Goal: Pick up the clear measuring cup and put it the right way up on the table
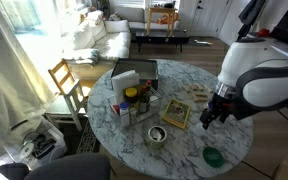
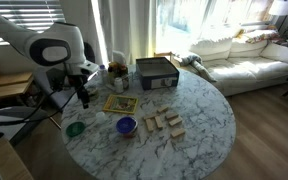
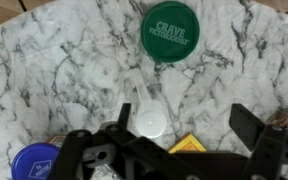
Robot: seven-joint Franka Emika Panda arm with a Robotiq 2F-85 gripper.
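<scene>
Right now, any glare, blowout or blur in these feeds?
In an exterior view the window side is blown out; the table is readable. In an exterior view the windows clip to white above the sofa. Wrist view: green lid is sharp, print legible; the tool is dark and soft; the clear measuring cup barely separates from the marble.

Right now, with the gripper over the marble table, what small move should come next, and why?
Probably lower the gripper a little toward the clear measuring cup. In the wrist view the cup sits on the table roughly between the open jaws, apparently untouched, so descending seems the sensible step before closing. The green lid lies apart from it, farther off.
</scene>
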